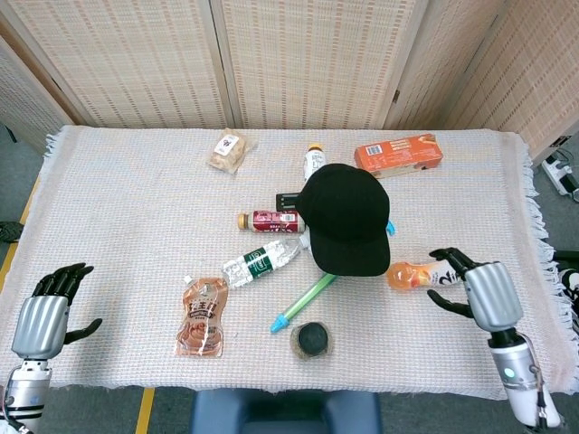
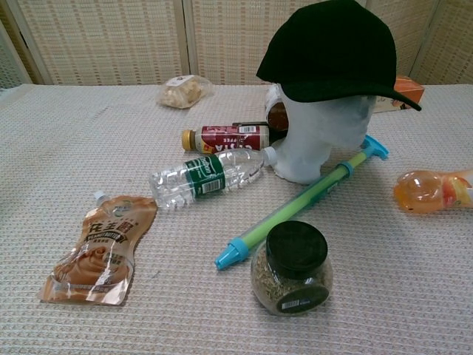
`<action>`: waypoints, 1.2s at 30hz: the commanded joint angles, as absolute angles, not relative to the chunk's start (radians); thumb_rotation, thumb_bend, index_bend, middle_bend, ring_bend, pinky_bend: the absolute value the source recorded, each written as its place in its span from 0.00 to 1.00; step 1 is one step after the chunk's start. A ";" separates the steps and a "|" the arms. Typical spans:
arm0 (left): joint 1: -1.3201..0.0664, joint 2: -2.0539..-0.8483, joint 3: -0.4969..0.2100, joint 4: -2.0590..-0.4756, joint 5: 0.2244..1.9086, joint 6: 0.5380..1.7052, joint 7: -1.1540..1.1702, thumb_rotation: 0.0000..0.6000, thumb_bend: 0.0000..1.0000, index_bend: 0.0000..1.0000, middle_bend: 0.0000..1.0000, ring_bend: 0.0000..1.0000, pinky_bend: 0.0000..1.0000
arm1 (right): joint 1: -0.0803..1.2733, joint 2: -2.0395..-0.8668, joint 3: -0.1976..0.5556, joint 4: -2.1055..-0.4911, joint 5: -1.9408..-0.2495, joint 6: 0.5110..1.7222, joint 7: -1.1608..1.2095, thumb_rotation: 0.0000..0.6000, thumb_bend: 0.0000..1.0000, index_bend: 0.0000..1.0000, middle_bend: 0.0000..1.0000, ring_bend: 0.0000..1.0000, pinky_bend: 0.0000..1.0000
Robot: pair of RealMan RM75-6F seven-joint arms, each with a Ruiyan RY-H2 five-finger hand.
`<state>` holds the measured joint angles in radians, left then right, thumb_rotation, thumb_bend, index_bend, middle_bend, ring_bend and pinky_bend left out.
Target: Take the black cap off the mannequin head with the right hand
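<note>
The black cap [image 1: 346, 220] sits on the white mannequin head [image 2: 323, 138] near the middle of the table [image 1: 127, 199], and its brim points to the near side and a little to the right. The right hand [image 1: 478, 290] is over the near right part of the table, close to the cap but not touching it. Its fingers [image 1: 450, 262] are spread apart and hold nothing, and they reach over the cap end of the orange drink bottle [image 1: 421, 274] that lies on its side; I cannot tell if they touch it. The left hand [image 1: 43, 316] is at the near left corner, well apart from everything, with its dark fingers [image 1: 61, 278] apart and nothing in them. Just left of the mannequin head lies a clear water bottle [image 1: 262, 261] with a green label, and a small red bottle [image 1: 269, 221] lies just beyond it. A long green and blue tube [image 1: 306, 302] lies on a slant from the head toward the near side. Near its blue tip stands a little round jar [image 1: 312, 340] with a black lid. A brown pouch [image 1: 203, 316] lies flat on the near left. On the far side there is an orange box [image 1: 398, 154], a white bottle [image 1: 314, 163] with a yellow cap, and a small bag of snacks [image 1: 229, 150]. A black thing [image 1: 288, 200] peeks out by the far left side of the cap, but it is too hidden to tell what it is
</note>
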<state>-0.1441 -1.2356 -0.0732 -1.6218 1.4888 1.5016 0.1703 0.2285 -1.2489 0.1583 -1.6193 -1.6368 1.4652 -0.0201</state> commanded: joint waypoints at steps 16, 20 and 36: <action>-0.137 -1.226 -0.073 -1.593 1.480 1.495 0.107 1.00 0.13 0.22 0.21 0.18 0.24 | 0.368 -1.434 0.191 -1.588 -1.640 1.398 -0.145 1.00 0.13 0.38 0.41 0.84 1.00; -0.136 -1.223 -0.071 -1.588 1.479 1.491 0.090 1.00 0.13 0.22 0.21 0.18 0.24 | 0.385 -1.483 0.190 -1.541 -1.650 1.409 -0.150 1.00 0.17 0.41 0.41 0.84 1.00; -0.139 -1.201 -0.069 -1.595 1.475 1.469 0.039 1.00 0.13 0.22 0.21 0.18 0.24 | 0.425 -1.639 0.221 -1.315 -1.675 1.538 -0.050 1.00 0.59 0.82 0.67 0.90 1.00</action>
